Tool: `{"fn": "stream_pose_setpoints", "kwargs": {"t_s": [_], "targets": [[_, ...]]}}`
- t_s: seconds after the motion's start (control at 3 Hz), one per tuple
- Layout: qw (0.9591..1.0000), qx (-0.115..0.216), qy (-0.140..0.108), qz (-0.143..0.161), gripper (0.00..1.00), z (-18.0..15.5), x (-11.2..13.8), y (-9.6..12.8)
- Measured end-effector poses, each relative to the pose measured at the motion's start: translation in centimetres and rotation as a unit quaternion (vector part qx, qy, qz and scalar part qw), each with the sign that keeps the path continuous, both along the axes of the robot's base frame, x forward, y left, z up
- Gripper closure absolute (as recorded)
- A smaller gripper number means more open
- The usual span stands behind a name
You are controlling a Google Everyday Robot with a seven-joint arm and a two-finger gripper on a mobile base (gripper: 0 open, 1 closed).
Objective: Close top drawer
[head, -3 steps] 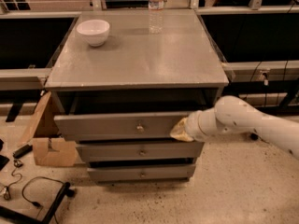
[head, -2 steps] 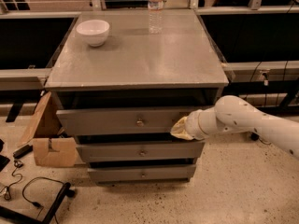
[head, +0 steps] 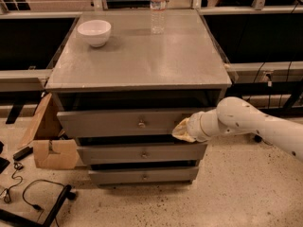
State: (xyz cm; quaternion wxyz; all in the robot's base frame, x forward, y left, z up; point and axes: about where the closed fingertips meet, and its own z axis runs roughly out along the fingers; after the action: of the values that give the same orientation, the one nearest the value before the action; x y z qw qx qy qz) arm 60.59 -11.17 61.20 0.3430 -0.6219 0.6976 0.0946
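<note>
The top drawer (head: pixel 104 122) is a wide grey drawer front with a small brass knob (head: pixel 141 124) at its centre. It sticks out only a little from the grey cabinet (head: pixel 137 56), with a dark gap above it. My gripper (head: pixel 181 129) is at the end of the white arm (head: pixel 255 124) that comes in from the right. It rests against the right end of the top drawer front.
Two narrower grey drawer fronts (head: pixel 142 153) sit below. A white bowl (head: pixel 94 32) and a water bottle (head: pixel 157 2) stand on the cabinet top. A cardboard box (head: pixel 47 141) and cables (head: pixel 28 193) lie on the floor at left.
The top drawer has slid back into the cabinet, and my gripper has stayed at its right end.
</note>
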Motion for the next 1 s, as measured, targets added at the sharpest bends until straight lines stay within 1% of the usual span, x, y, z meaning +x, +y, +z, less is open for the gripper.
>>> {"fn": "stream_pose_setpoints", "kwargs": {"t_s": [0.33, 0.67, 1.0], "targets": [[1.0, 0.0, 0.0, 0.0, 0.12, 0.0, 0.0, 0.0], [1.0, 0.0, 0.0, 0.0, 0.0, 0.0, 0.0, 0.01], [1.0, 0.0, 0.0, 0.0, 0.0, 0.0, -0.02, 0.01]]}}
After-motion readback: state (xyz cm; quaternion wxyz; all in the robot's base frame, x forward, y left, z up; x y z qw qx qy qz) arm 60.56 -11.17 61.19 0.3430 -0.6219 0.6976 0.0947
